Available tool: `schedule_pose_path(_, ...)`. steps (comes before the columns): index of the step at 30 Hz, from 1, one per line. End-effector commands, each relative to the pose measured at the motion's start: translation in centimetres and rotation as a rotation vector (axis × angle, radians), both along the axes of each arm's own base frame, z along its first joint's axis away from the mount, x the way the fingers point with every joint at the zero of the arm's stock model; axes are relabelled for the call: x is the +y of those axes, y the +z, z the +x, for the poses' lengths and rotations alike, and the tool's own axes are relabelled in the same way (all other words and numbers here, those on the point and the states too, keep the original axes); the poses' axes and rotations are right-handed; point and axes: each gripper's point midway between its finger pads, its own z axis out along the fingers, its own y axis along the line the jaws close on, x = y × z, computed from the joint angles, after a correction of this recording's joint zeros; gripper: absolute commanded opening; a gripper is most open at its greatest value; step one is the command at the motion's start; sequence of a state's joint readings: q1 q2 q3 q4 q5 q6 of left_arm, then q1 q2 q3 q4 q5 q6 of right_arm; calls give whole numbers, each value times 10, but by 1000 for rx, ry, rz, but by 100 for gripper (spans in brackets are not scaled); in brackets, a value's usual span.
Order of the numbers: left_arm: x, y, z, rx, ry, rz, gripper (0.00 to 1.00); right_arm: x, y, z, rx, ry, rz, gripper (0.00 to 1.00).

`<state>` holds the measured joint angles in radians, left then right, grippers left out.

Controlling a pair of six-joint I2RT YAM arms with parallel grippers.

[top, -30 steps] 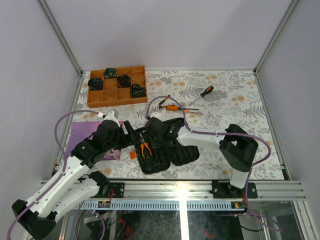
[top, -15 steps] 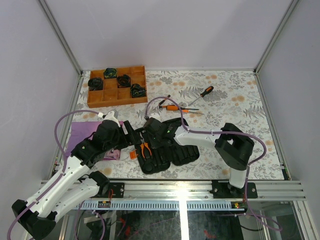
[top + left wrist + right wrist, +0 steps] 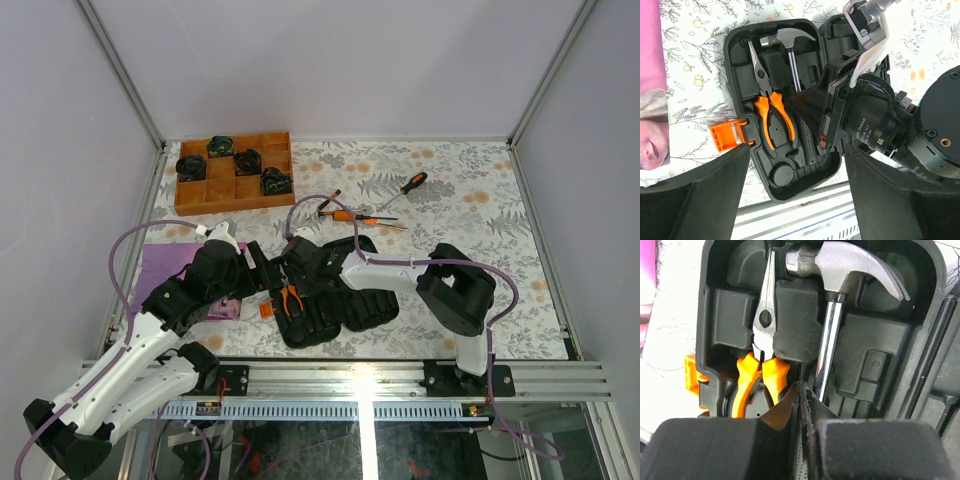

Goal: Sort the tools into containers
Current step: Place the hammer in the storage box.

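Observation:
The open black case (image 3: 350, 308) lies near the table's front. Orange-handled pliers (image 3: 771, 112) and a steel hammer (image 3: 790, 40) sit in its moulded slots. In the right wrist view the pliers (image 3: 765, 315) and the hammer (image 3: 840, 265) lie just ahead of my right gripper (image 3: 801, 390). Its jaws are shut with nothing between them, directly over the hammer's handle. My left gripper (image 3: 795, 200) hovers open by the case's left edge, toward its back end, holding nothing. Three screwdrivers (image 3: 345, 214) lie on the table behind the case, one (image 3: 408, 186) further right.
A brown wooden compartment tray (image 3: 262, 197) with several dark objects stands at the back left. A purple cloth (image 3: 165, 265) lies left of the case, under my left arm. The case's orange latch (image 3: 727, 137) sticks out on its left side.
My right gripper has closed the last bit and shifted slightly left over the case, its elbow following. The left arm has not moved.

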<state>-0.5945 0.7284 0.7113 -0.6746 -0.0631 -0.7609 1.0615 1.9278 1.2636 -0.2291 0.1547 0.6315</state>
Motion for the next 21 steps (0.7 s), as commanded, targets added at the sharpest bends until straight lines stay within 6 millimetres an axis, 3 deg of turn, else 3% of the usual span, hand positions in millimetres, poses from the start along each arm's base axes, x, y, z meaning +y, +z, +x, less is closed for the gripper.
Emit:
schedule_pose_path(1,2,1,1,-16,-5,10,75,-22,-11,-11,31,0,-88,4)
schedule_pose_path(7,2,0,2,-14,-7,17,75,0,31,-13,-27,75,95,5)
schedule_pose_path(11,2,1,2,-16,-7,15,75,2,57,-5,-100,56,160,8)
schedule_pose_path(15,2,1,2,-15,-6,14,76,-7,57,4,-126,17,101,9)
schedule_pose_path(21,2,1,2,-16,-6,14,75,-12,40,6,-102,10,18,10)
